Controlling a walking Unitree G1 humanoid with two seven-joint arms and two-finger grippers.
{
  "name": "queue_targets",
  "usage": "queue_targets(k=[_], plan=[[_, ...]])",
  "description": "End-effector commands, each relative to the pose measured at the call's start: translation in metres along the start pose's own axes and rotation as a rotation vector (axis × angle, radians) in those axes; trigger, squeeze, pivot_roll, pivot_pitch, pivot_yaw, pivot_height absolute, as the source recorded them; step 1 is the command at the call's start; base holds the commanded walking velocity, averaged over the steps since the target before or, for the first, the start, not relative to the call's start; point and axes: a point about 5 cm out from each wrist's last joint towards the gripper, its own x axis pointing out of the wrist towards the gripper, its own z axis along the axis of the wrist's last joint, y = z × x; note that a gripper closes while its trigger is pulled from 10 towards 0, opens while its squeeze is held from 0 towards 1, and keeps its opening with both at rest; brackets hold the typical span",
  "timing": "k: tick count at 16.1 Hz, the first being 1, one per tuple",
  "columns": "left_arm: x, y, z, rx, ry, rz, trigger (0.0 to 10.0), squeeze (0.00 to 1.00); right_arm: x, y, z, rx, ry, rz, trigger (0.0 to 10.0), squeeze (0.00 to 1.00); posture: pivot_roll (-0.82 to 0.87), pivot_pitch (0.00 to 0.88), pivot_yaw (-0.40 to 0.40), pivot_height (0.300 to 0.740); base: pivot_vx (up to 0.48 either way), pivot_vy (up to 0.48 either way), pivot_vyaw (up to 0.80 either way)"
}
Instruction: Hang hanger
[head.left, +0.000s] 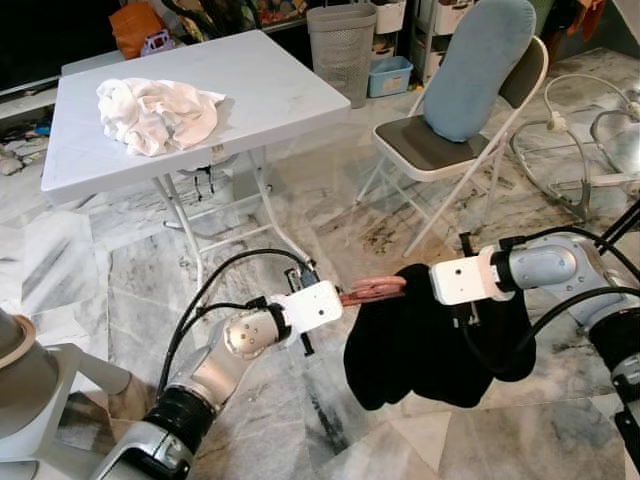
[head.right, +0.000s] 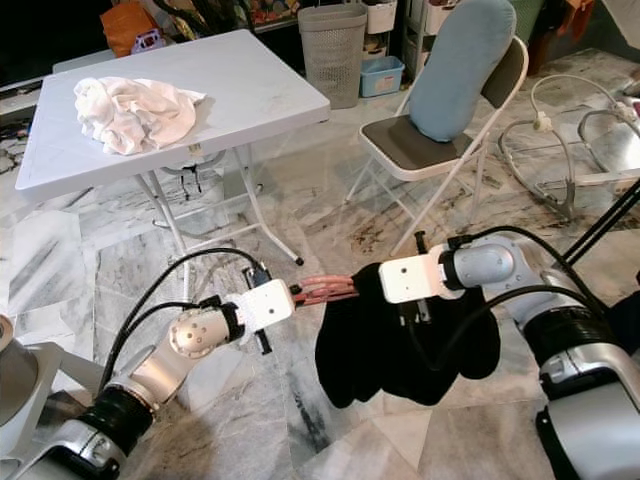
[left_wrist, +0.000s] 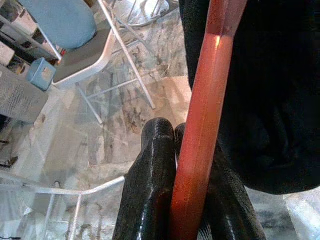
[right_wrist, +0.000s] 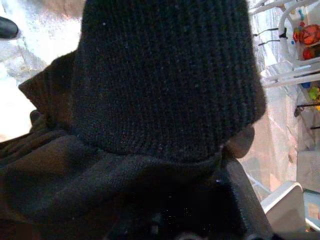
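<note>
Marble floor below; reddish-brown hanger (left_wrist: 200, 145) clamped in left gripper (left_wrist: 172, 150) jaws; black knit garment (head.left: 420, 340) hides right gripper jaws.

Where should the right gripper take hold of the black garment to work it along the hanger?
Probably the upper edge of the black garment, nearest the reddish hanger, coming from the robot's right. The hanger bar lies level, with the left gripper shut on its free end, and the fabric hangs below. The right gripper is buried in cloth.

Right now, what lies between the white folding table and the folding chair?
In the left eye view, bare marble floor separates the white folding table from the folding chair; a grey mesh bin stands farther back.
</note>
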Motion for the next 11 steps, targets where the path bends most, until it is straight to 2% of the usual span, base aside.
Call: queue_targets(k=[1, 2, 3, 5, 8, 9, 11], plan=[[-0.003, 0.004, -0.004, -0.032, -0.003, 0.02, 0.0, 0.0, -0.004, -0.016, 0.011, -0.03, -0.056, -0.051, 10.0, 0.0, -0.13, 0.04, 0.064, 0.74, 0.0, 0.0, 0.0], [-0.004, 0.004, -0.005, -0.047, -0.009, 0.027, 0.0, 0.0, -0.003, -0.016, 0.012, -0.018, -0.069, -0.047, 10.0, 0.45, -0.13, 0.04, 0.064, 0.74, 0.0, 0.0, 0.0], [-0.004, 0.005, -0.004, -0.052, -0.017, 0.038, 0.0, 0.0, -0.003, -0.017, 0.012, -0.017, -0.072, -0.041, 10.0, 1.0, -0.13, 0.031, 0.062, 0.74, 0.0, 0.0, 0.0], [-0.005, 0.008, -0.004, -0.092, -0.032, 0.071, 0.0, 0.0, -0.003, -0.02, 0.014, -0.012, -0.082, -0.054, 10.0, 1.0, -0.13, 0.029, 0.061, 0.74, 0.0, 0.0, 0.0], [-0.008, 0.001, -0.011, -0.142, -0.03, 0.084, 0.0, 0.0, -0.006, -0.03, 0.015, -0.041, -0.071, -0.118, 10.0, 1.0, -0.14, 0.025, 0.057, 0.74, 0.0, 0.0, 0.0], [-0.009, 0.001, -0.013, -0.199, -0.032, 0.128, 0.0, 0.0, -0.007, -0.034, 0.018, -0.05, -0.076, -0.144, 10.0, 1.0, -0.13, 0.022, 0.055, 0.74, 0.0, 0.0, 0.0], [-0.011, 0.003, -0.014, -0.239, -0.033, 0.165, 0.0, 0.0, -0.006, -0.036, 0.018, -0.051, -0.077, -0.154, 10.0, 1.0, -0.13, 0.021, 0.053, 0.74, 0.0, 0.0, 0.0]])
